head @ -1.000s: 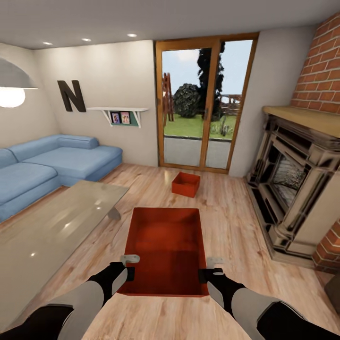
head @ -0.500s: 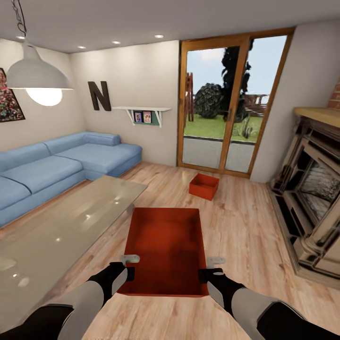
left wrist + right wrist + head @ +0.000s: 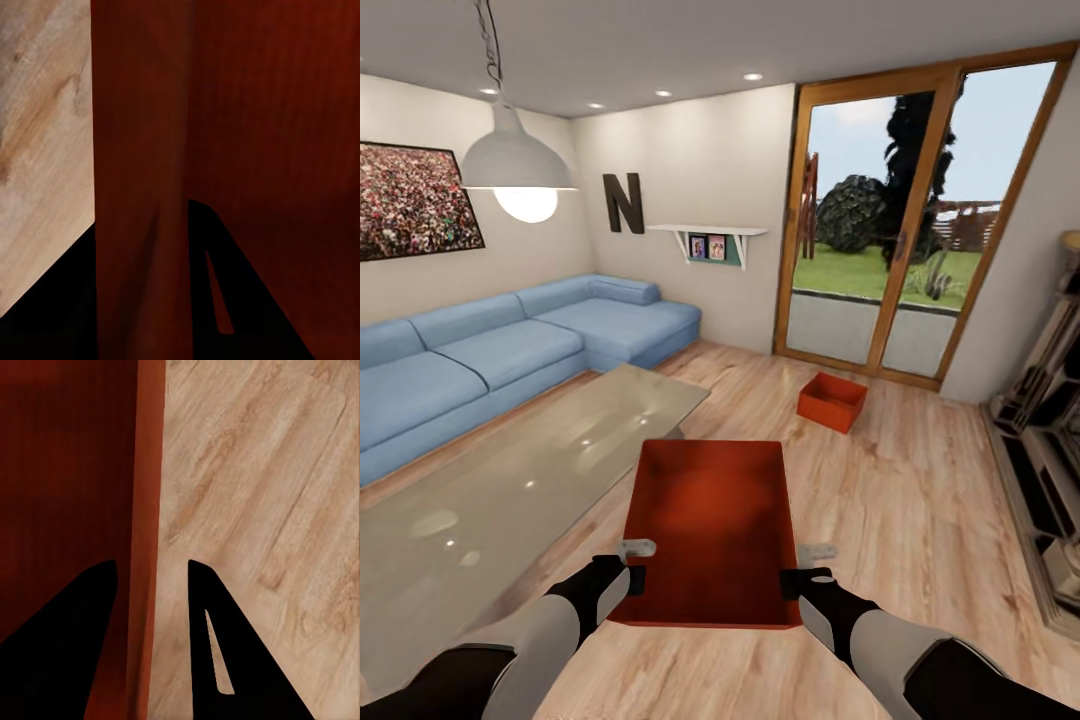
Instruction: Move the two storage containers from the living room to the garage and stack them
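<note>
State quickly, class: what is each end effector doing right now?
Left end effector: shut on the left wall of the held storage container.
Right end effector: shut on that container's right wall.

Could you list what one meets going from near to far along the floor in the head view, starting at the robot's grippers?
Left gripper and right gripper gripping the held storage container → second storage container on the wood floor → glass patio door.
</note>
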{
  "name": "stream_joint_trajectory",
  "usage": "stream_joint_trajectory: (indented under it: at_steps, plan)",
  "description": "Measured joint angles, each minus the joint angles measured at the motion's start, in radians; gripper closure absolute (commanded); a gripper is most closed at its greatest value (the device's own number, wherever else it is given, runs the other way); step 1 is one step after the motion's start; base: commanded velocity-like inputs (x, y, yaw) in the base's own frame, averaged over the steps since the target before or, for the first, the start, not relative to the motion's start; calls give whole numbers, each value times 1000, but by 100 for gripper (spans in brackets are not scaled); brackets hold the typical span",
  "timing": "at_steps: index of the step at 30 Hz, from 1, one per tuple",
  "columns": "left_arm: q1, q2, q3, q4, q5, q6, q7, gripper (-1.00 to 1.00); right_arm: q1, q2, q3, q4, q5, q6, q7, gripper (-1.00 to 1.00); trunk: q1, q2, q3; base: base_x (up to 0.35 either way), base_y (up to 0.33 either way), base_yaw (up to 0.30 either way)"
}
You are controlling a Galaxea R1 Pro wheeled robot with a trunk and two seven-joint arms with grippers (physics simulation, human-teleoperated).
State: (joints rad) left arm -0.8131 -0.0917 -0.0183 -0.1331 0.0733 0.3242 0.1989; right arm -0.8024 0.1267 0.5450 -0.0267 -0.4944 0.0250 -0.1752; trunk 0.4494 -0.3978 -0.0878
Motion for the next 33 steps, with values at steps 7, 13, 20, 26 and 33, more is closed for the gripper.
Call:
stream_joint_trajectory:
  at_steps: [7,13,20,26,33]
  plan:
    - [1,0,1,0,0,-1,0,100,0,0,1,0,0,0,0,100,0,0,0,0,0,284]
    - [0,0,0,0,0,0,0,100,0,0,0,0,0,0,1,100,0,0,0,0,0,284]
    - [0,0,0,0,0,-1,0,100,0,0,0,0,0,0,1,100,0,0,0,0,0,284]
    - [0,0,0,0,0,0,0,100,0,0,0,0,0,0,1,100,0,0,0,0,0,284]
    - [0,0,0,0,0,0,0,100,0,0,0,0,0,0,1,100,0,0,0,0,0,284]
